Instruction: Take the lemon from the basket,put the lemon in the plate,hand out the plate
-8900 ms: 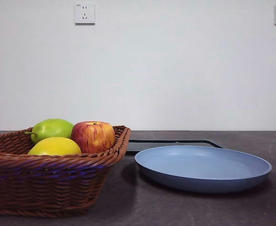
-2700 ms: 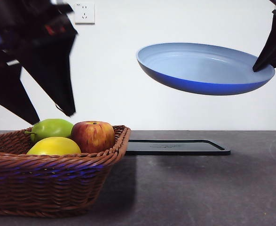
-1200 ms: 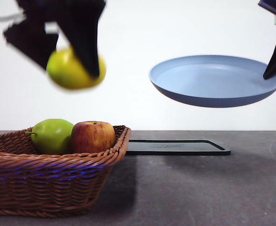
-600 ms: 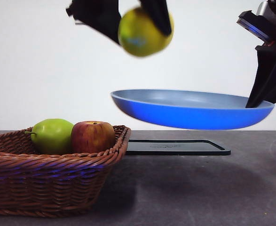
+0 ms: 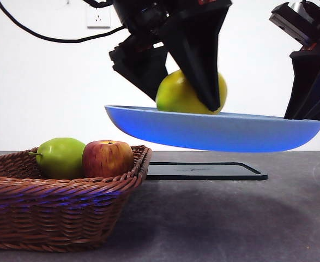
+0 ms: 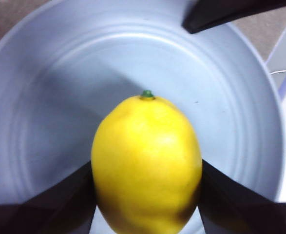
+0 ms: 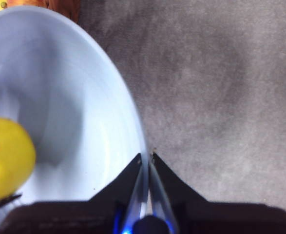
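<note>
Lemon lowered into the plate held in mid-air

Nearest, the basket [image 5: 67, 210] sits on the table with a green fruit [image 5: 60, 156] and an apple [image 5: 108, 158] inside. Beyond it the right gripper [image 7: 146, 163] pinches the plate [image 5: 214, 135] by its rim, aloft above a black tray [image 5: 206, 170]. The left gripper [image 6: 146, 170] clamps the lemon [image 6: 146, 163] just inside the plate. If released while the thinly held plate tilts, the lemon may roll off.
</note>
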`<state>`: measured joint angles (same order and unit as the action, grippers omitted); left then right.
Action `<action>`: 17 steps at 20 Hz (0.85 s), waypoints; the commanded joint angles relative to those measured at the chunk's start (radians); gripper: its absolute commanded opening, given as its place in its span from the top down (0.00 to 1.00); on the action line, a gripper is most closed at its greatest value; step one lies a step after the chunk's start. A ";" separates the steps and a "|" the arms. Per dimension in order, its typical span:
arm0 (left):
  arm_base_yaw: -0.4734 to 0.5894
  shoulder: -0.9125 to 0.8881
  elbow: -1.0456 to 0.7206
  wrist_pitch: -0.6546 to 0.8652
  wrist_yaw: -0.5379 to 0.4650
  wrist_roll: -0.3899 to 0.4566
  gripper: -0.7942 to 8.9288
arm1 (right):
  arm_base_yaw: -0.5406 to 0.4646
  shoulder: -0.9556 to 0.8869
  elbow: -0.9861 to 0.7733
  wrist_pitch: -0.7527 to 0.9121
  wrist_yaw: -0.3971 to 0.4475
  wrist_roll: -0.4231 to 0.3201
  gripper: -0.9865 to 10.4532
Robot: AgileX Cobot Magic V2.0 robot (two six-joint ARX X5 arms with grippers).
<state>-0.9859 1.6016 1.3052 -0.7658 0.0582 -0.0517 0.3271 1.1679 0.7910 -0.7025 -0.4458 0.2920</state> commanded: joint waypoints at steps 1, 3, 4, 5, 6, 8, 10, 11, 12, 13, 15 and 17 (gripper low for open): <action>-0.023 0.013 0.015 0.033 -0.002 0.030 0.59 | 0.003 0.010 0.018 0.013 -0.010 0.006 0.91; -0.023 0.013 0.015 0.039 -0.002 0.029 0.56 | 0.003 0.010 0.018 0.014 -0.025 0.005 0.91; -0.023 0.013 0.015 0.038 -0.002 0.026 0.54 | 0.003 0.010 0.018 0.016 -0.027 0.006 0.91; -0.023 0.013 0.015 0.037 -0.002 0.026 0.54 | 0.003 0.010 0.018 0.016 -0.027 0.005 0.91; -0.023 0.013 0.015 0.032 0.000 0.024 0.54 | 0.003 0.010 0.018 0.017 -0.027 0.005 0.91; -0.023 0.013 0.015 0.027 0.000 0.022 0.54 | 0.003 0.010 0.018 0.018 -0.027 0.005 0.91; -0.023 0.013 0.018 0.028 -0.003 0.006 0.54 | 0.003 0.010 0.018 0.022 -0.025 0.002 0.91; -0.023 0.008 0.023 0.025 -0.003 -0.010 0.54 | 0.003 0.010 0.018 0.023 -0.021 0.002 0.91; -0.023 0.001 0.031 0.021 -0.003 -0.016 0.54 | 0.002 0.010 0.018 0.025 -0.018 0.002 0.91; -0.021 -0.016 0.044 0.008 -0.005 -0.020 0.54 | -0.001 0.012 0.018 0.031 -0.018 0.002 0.91; -0.021 -0.054 0.062 0.012 -0.005 -0.024 0.54 | -0.011 0.020 0.019 0.044 -0.016 0.005 0.91; -0.019 -0.100 0.069 0.010 -0.006 -0.024 0.54 | -0.025 0.050 0.040 0.040 -0.018 0.005 0.91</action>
<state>-0.9958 1.4887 1.3575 -0.7635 0.0544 -0.0647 0.3004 1.2064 0.8047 -0.6811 -0.4538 0.2920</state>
